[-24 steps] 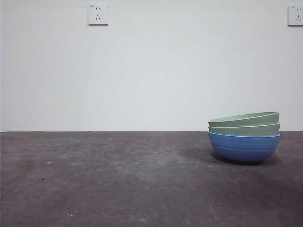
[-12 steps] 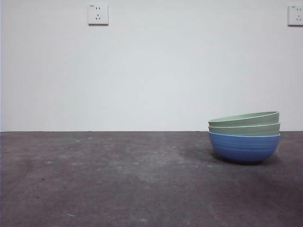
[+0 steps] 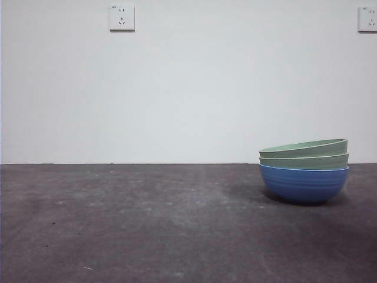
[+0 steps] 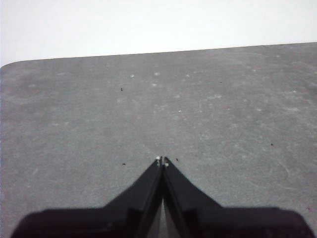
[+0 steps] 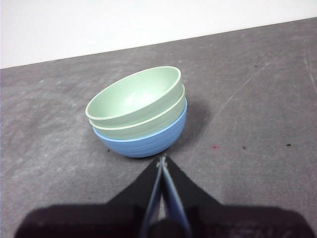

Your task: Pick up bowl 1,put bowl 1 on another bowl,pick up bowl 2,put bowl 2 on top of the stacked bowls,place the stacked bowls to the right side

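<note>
the stacked bowls (image 3: 304,171) are sitting on the dark grey table (image 3: 147,224) toward its right side in the front view, close to the line where the tabletop is meeting the white wall (image 3: 194,88). the blue ribbed bowl (image 3: 304,185) is forming the base and is resting directly on the table, with two pale green bowls nesting inside it – the lower green bowl (image 3: 304,160) is lying fairly level, while the top green bowl (image 3: 304,147) is tilting, its rim standing higher on the right in the front view. from the right wrist view the same stack (image 5: 138,116) is showing its open top, the upper green bowl's inside looking bare and smooth. the right gripper (image 5: 161,161) is hanging well short of the stack, its tips well apart from the blue bowl's wall, and its two black jaws are pressing together with nothing between them (only a thin seam is showing). the left gripper (image 4: 162,160) is hovering over a bare stretch of table well apart from the bowls, and its jaws are likewise meeting tip to tip, gripping nothing. neither arm is appearing in the front view. two white wall sockets are sitting high on the wall – one socket (image 3: 121,17) at upper left and another socket (image 3: 367,19) at the right edge.
</note>
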